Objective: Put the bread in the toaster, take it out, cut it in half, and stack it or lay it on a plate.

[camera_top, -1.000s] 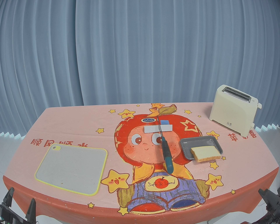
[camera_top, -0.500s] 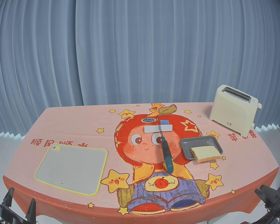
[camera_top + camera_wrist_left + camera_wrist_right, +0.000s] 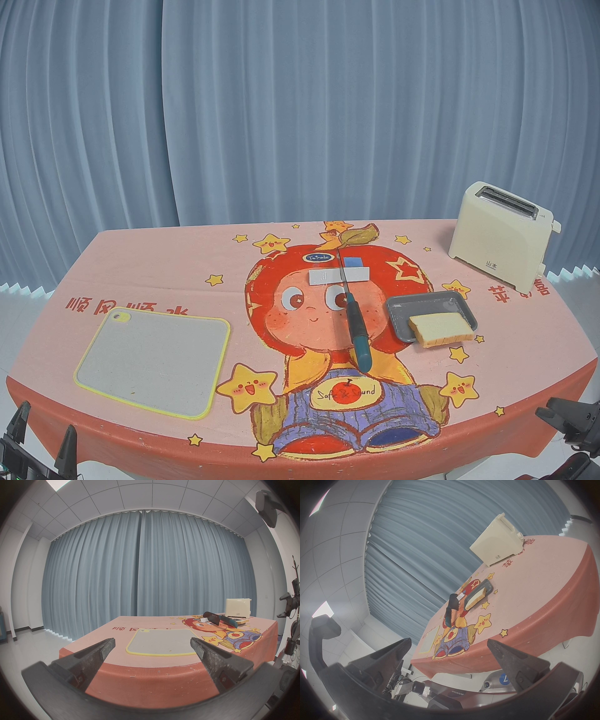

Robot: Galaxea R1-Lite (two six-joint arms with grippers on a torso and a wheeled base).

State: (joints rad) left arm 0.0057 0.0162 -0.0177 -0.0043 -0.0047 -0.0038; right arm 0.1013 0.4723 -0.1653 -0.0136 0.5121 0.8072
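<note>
A slice of bread [image 3: 441,329] lies half on a small grey tray [image 3: 425,305] at the table's right. Behind it at the far right stands the cream toaster [image 3: 501,235], its slots empty. A knife with a teal handle [image 3: 359,330] lies in the middle. The grey cutting board [image 3: 153,360] with a yellow rim rests at the left. My left gripper [image 3: 39,437] hangs open just off the table's front left edge. My right gripper [image 3: 572,431] is open, low off the front right corner. The right wrist view has the bread [image 3: 475,598] and toaster [image 3: 497,541] far off.
A white label strip [image 3: 339,275] lies under the knife's blade. A pink cloth with a cartoon print covers the table [image 3: 187,269], and blue curtains hang behind it. Bare cloth lies between the board and the knife.
My right gripper has crept left and slightly up at the front right corner. The left gripper and all objects on the table are as before.
</note>
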